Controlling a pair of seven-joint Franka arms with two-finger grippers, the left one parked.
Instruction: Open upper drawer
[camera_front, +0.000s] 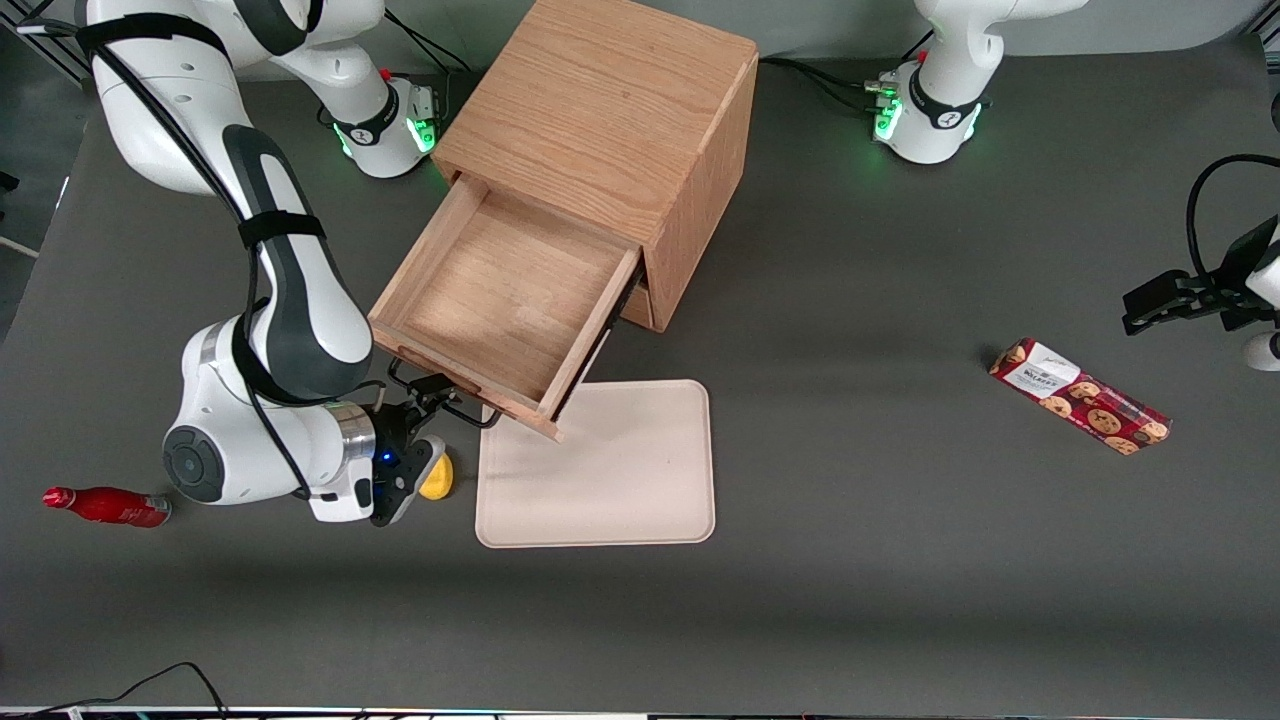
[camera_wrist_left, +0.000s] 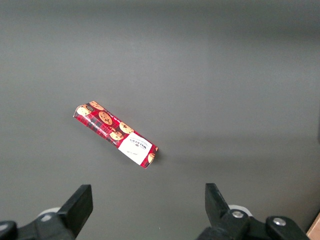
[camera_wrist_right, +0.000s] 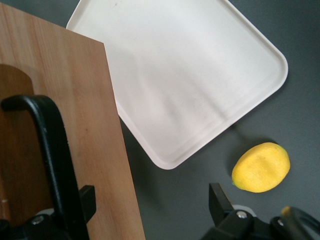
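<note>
The upper drawer (camera_front: 500, 300) of the oak cabinet (camera_front: 610, 110) stands pulled far out, and its shallow tray is empty. Its dark wire bar handle (camera_front: 470, 415) sits on the drawer front, nearer to the front camera. My right gripper (camera_front: 425, 410) is just in front of that drawer front, open, with its fingers wide apart. In the right wrist view the handle (camera_wrist_right: 50, 150) runs along the drawer front (camera_wrist_right: 70, 100) beside one finger (camera_wrist_right: 86, 197). It is not clamped. The gripper (camera_wrist_right: 150, 200) holds nothing.
A cream tray (camera_front: 600, 470) lies flat on the table under the drawer's corner and also shows in the right wrist view (camera_wrist_right: 175, 75). A lemon (camera_front: 437, 478) (camera_wrist_right: 261, 167) lies beside the gripper. A red bottle (camera_front: 105, 505) lies toward the working arm's end. A red cookie box (camera_front: 1080, 395) (camera_wrist_left: 116, 135) lies toward the parked arm's end.
</note>
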